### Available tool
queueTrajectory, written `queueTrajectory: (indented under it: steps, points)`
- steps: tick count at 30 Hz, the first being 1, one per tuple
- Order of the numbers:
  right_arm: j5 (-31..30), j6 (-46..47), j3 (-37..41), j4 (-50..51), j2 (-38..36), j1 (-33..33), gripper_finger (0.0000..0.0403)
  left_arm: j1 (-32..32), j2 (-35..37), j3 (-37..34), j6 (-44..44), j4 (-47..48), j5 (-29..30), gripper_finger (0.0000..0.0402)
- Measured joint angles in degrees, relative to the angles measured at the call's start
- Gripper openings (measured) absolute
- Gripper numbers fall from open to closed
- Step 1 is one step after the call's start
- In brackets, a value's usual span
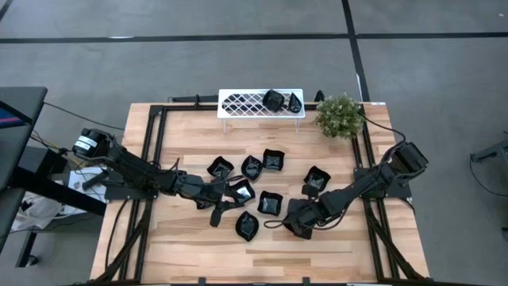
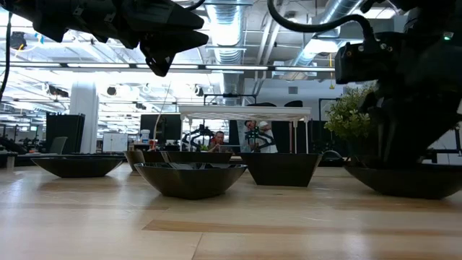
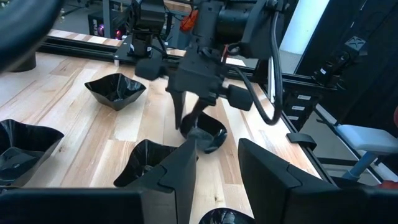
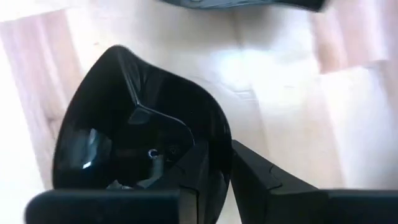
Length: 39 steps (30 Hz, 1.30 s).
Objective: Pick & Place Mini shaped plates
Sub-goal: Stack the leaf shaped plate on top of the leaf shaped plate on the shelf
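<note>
The plate in play is a glossy black teardrop one sitting flat on the table, directly under the right claw. One finger is inside the bowl and the other outside, so the rim is right between them. The jaws look nearly closed and pinched onto that rim, with nothing else caught. To do this bit well I'd make sure the rim is seated properly between the fingers before lifting. Then go straight up with no dragging, because it's slick and curved and I'd guess it could squirt out or tip. The other plates are just beside the claw on the side facing the other arm, so a sideways swing could clip one. The rack is well beyond the claw at the far edge and already has a couple of dishes on it. That's probably the drop spot. The left claw hangs over the loose bunch with its jaws apart and empty. It looks across at the right one and is near enough that I'd keep it parked. Hard to see: from above, the arm covers the gripped plate almost completely. The inner finger blends into the black glaze, so I can't judge how deep the bite is or how firm.
</note>
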State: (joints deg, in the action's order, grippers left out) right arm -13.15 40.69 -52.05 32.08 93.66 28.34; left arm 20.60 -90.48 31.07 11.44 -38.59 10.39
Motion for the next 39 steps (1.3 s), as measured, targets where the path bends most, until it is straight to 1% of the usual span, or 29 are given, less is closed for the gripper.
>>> queueTrajectory:
  steps: [9,14,16,20,24,28,32,37,39]
  points:
    - [-0.15,8.08,0.0,4.02,-0.74,0.67,0.0055,0.0,0.0,0.0,0.01,0.0,0.0,0.0122]
    - [0.42,11.77,0.0,5.07,-0.72,2.1,0.0055,0.0,0.0,0.0,0.0,0.0,0.0,0.0122]
    - [0.42,11.56,0.0,5.07,-0.72,2.73,0.0055,0.0,0.0,0.0,0.0,0.0,0.0,0.0122]
    - [-0.18,7.68,0.0,4.98,-0.74,3.23,0.0055,0.0,0.0,0.0,0.0,0.0,0.0,0.0122]
    - [-0.33,3.77,0.0,4.99,-0.74,2.44,0.0056,0.0,0.0,0.0,0.0,0.0,0.0,0.0122]
    - [-1.33,2.23,0.0,4.8,-0.74,1.52,0.0059,0.0,0.0,0.0,0.02,0.0,0.01,0.0122]
    - [-2.17,1.29,0.0,4.56,-0.7,1.44,0.0081,-0.02,0.0,0.0,0.0,0.0,0.0,0.0122]
    - [-5.78,1.14,0.0,4.36,-0.67,1.64,0.0132,-0.02,0.0,0.0,0.02,0.02,0.0,0.0122]
    - [-7.12,-1.0,0.0,4.32,-0.67,1.6,0.0153,-0.02,0.0,0.0,0.01,0.02,0.0,0.0122]
